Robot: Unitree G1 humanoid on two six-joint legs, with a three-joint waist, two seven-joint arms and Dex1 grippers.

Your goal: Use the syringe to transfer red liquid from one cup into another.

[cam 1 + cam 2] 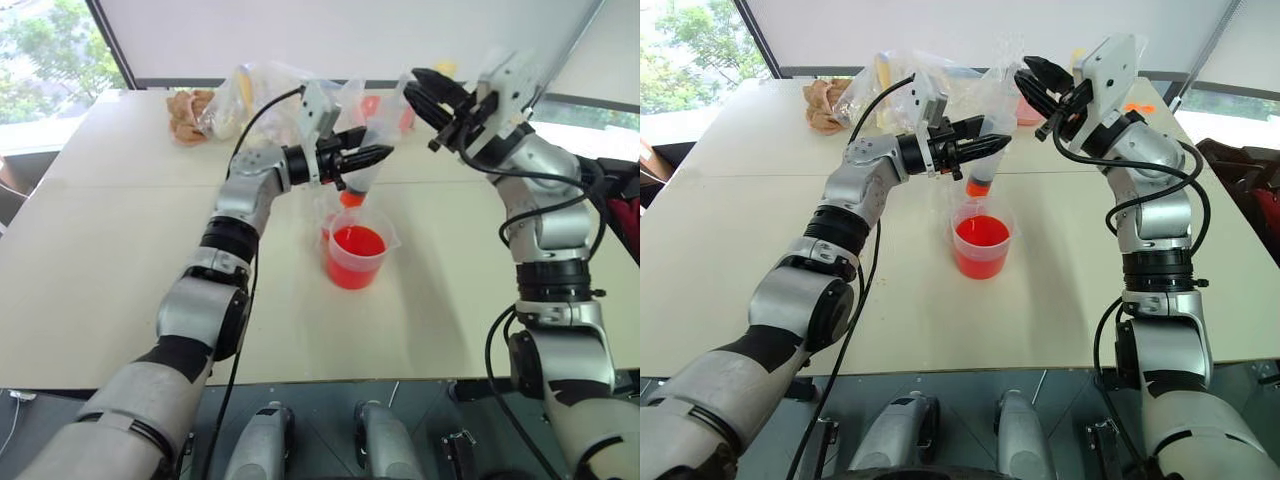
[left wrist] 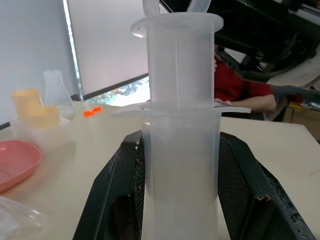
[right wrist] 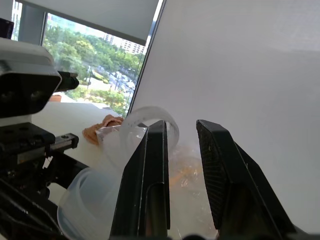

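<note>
Left wrist view: L end effector point(image 2: 181, 200) clamps ribbed clear syringe point(image 2: 182, 125); R end effector point(image 3: 182, 150) pads apart.

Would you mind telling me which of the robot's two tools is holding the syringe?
The left tool: its fingers clamp the syringe barrel above the cup of red liquid. The right tool holds nothing, jaws apart.

The clear syringe point(image 1: 985, 150) is held tip-down, orange tip above the wide cup point(image 1: 981, 245), which is part-filled with red liquid point(image 1: 982, 233).
</note>
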